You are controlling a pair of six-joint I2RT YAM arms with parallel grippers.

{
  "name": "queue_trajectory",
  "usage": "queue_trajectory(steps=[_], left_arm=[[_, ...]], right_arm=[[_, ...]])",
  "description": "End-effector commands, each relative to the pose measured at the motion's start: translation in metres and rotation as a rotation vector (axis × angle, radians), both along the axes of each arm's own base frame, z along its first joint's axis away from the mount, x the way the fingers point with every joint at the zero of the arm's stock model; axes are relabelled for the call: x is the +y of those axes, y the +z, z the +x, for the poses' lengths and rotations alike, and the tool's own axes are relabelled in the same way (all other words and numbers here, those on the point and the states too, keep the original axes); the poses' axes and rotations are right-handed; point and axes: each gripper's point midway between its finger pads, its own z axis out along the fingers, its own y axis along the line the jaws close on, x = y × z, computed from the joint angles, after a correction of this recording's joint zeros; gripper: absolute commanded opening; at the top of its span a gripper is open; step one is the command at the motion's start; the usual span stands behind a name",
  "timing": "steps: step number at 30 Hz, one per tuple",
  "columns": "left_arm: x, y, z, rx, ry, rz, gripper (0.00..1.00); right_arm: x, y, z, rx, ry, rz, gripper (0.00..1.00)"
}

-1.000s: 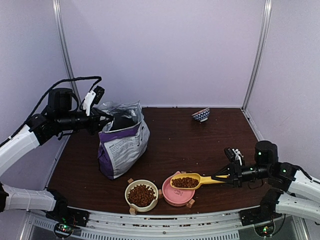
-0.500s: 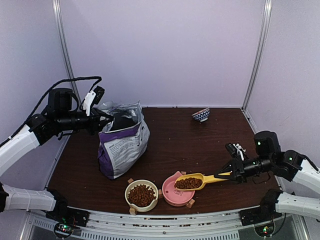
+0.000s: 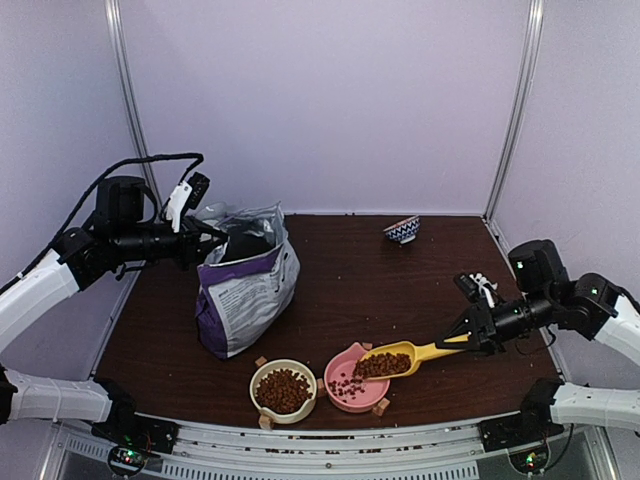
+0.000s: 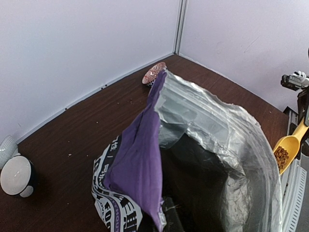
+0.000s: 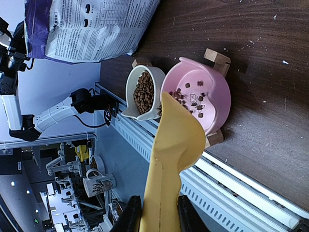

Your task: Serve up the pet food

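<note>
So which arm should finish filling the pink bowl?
Right. The right fingers grip the yellow scoop, tipped over the pink bowl with some kibble already inside. The left fingers are shut on the purple bag, away from it.

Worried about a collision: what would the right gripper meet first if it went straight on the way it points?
Probably the pink bowl: the right gripper holds the yellow scoop, tilted down with its tip over that bowl, so the scoop would strike there first. Depth is unclear.
</note>
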Motion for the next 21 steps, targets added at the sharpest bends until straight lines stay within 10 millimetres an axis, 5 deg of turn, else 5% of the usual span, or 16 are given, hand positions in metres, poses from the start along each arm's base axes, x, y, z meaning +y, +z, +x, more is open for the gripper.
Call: queue_trajectory(steps=[1, 21], left_arm=[[0.002, 0.002, -0.003, -0.013, -0.015, 0.003, 0.0], [0.001, 0.007, -0.007, -0.018, -0.029, -0.009, 0.0]], right_arm=[[-0.006, 0.013, 0.001, -0.041, 0.014, -0.052, 0.15], [-0.016, 0.049, 0.005, -0.057, 0.097, -0.222, 0.14]])
